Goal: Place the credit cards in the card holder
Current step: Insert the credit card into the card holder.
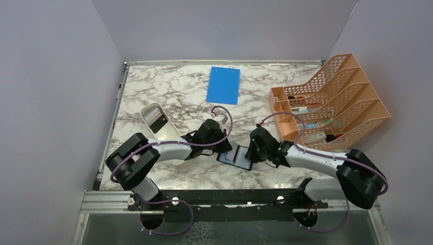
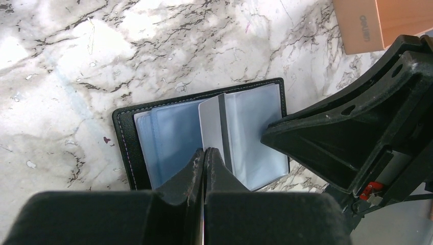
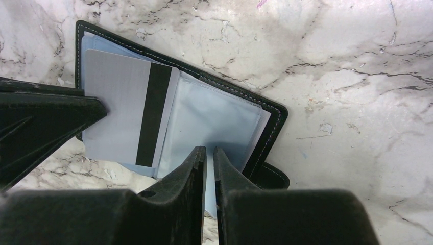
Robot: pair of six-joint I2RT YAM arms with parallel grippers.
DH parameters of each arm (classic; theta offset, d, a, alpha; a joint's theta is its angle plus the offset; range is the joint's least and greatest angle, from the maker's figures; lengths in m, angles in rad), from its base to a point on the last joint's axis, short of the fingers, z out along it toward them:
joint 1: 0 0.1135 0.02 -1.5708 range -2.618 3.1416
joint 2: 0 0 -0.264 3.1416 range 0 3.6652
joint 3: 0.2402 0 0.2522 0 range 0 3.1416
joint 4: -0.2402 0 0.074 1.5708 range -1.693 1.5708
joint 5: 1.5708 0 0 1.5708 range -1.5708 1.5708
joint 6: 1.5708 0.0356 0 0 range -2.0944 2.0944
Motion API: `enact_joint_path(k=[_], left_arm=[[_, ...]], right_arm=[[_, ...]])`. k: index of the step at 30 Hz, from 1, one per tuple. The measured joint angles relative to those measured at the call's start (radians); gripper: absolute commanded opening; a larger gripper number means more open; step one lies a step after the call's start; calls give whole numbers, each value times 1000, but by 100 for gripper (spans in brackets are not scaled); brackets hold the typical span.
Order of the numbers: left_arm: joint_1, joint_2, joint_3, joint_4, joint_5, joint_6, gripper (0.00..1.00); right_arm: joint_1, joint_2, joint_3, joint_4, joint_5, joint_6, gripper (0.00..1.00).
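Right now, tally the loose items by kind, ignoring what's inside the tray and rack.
Black folding card holder: 1
Grey black-striped card: 1
Blue rectangular board: 1
White oblong tray: 1
Orange mesh rack: 1
Total: 5

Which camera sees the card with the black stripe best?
The right wrist: the card faces it, grey, whole stripe showing, over the holder. The left wrist sees it narrow, pinched by the left gripper. The top view is too far to make it out.

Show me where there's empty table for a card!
Bare marble lies between the white tray and blue board, and between that board and the orange rack. Crowded: the middle, left hand and right hand over the card holder.
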Motion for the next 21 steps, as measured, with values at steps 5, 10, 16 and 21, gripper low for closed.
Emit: enact_joint_path(k=[5,10,16,21], left_arm=[[0,9,-9,23,2,1,0],[0,10,-12,36,9,2,0],[0,6,-18,36,11,3,0],[0,-35,-60,37,-1,3,0]], right_arm=[[0,0,0,0,0,0,17],[0,1,0,0,0,0,17],[0,1,1,0,0,1,17],[0,1,6,-11,5,4,19]])
